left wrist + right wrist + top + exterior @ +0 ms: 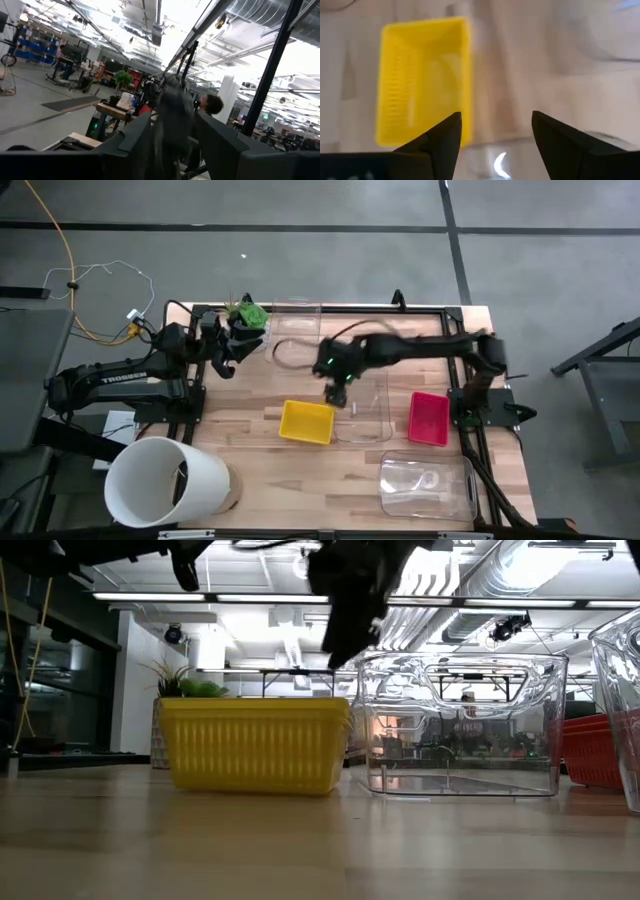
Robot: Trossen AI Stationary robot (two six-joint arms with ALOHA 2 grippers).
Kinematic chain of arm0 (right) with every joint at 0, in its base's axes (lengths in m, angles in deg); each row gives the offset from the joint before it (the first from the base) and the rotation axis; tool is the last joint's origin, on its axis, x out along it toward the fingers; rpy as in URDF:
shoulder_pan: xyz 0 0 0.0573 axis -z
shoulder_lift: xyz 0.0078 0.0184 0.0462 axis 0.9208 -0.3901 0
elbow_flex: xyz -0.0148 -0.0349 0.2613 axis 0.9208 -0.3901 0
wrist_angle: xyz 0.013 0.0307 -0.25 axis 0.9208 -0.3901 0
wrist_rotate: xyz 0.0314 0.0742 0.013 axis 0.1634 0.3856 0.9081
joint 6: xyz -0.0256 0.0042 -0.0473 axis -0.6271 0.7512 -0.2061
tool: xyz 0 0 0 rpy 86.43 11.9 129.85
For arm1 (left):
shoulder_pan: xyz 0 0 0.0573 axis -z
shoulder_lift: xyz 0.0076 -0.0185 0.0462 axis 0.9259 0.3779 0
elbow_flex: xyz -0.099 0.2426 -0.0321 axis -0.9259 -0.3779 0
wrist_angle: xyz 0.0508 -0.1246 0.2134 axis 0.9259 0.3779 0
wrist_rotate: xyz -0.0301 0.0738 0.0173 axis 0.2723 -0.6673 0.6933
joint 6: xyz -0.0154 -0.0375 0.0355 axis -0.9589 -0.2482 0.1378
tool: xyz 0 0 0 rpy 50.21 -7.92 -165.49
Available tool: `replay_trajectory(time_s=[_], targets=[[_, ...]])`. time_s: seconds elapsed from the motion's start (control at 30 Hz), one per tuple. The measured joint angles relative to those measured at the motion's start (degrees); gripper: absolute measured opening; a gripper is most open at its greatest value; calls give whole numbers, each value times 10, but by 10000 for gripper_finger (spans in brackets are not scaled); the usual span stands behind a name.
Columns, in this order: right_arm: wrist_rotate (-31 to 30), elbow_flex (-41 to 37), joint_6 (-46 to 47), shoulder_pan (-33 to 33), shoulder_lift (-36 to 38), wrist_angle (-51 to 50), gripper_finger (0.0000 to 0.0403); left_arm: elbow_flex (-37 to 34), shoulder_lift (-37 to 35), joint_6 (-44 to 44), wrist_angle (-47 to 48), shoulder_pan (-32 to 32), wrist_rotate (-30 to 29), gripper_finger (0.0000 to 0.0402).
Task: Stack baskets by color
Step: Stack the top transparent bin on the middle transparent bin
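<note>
A pale wooden table (300, 470) stands on a grey floor, with an open workshop behind it. On it lie a yellow basket (306, 422), a clear basket (362, 410) touching or just beside its right side, a pink-red basket (429, 418) further right, another clear basket (427, 485) near the front edge, and a third clear one (292, 332) at the back. A big white tub (165, 480) sits at the front left corner, a small green plant (248, 314) at the back.

The right gripper (338, 385) hangs over the seam between the yellow basket and the clear one beside it, its fingers spread and holding nothing. In the right wrist view the yellow basket (422, 80) lies off toward one finger, and the clear rim crosses between the two.

The right arm is much the nearer to these baskets. The left gripper (222, 352) waits at the back left by the plant; its fingers look parted and empty.

The yellow basket's long axis runs roughly left to right across the table.
</note>
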Motion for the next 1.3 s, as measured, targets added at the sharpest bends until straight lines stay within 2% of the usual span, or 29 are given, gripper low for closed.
replay_trajectory(time_s=[0.1,0.2,0.43,0.6,0.73,0.8,0.93,1.0,1.17,1.3], targets=[[-32,-22,-12,19,62,-11,230,0,0,0,9,0,0,145],[-49,-87,3,37,140,32,230,0,0,0,15,1,0,145],[-79,-328,170,55,332,254,231,11,11,-25,50,1,-5,145],[-112,-441,278,42,396,395,231,101,65,0,243,1,-23,135],[-138,-462,299,35,403,425,231,186,128,28,414,1,-63,124],[-146,-462,298,34,403,431,231,212,151,42,452,1,-63,119],[-145,-462,273,34,403,470,231,215,162,69,382,10,19,110],[-129,-462,260,34,403,498,231,208,157,69,333,20,41,105],[-80,-461,248,34,403,556,231,169,138,69,227,46,32,96],[-68,-461,257,34,403,565,231,134,126,49,166,60,31,94]])
